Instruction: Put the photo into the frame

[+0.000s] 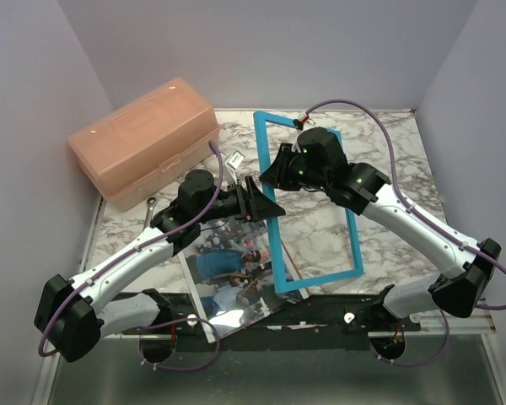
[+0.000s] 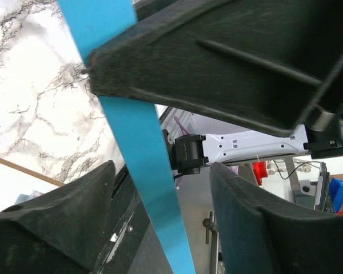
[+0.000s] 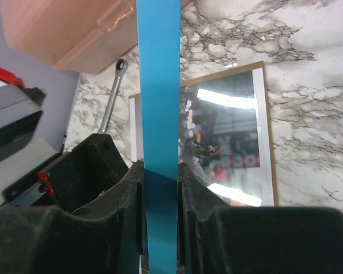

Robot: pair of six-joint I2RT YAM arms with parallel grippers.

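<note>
We're on the frame [image 1: 320,282], and both arms meet at one spot: the far half of its left rail. The right tool [image 1: 275,174] has that rail pinched. From the right wrist, we see the blue strip [image 3: 158,85] clamped flat between both pads of the right tool [image 3: 160,171].

The left tool [image 1: 266,205] sits just nearer on the same rail, jaws wide. From the left wrist, the rail [image 2: 143,148] runs through the gap of that tool [image 2: 163,171], and neither finger appears to press it. So we have one grip made and the second not yet made.

The frame's long axis runs far to near across the worktop [image 1: 388,160]. The photo [image 1: 232,274] lies face up, down and to the left of both tools, under the left forearm. Its long axis runs roughly the same way, slightly skewed. The frame's near-left corner overlaps the photo's right edge, and we can't tell whether it touches. Past the rail, the right wrist view shows the glossy print [image 3: 217,142] with a brown edge around it.

We judge that the next move turns on this offset. The frame has to travel left and nearer to square up over the print, and the left arm is closer to it. The toolbox [image 1: 143,139] and wrench [image 1: 149,211] sit well to the far left.
</note>
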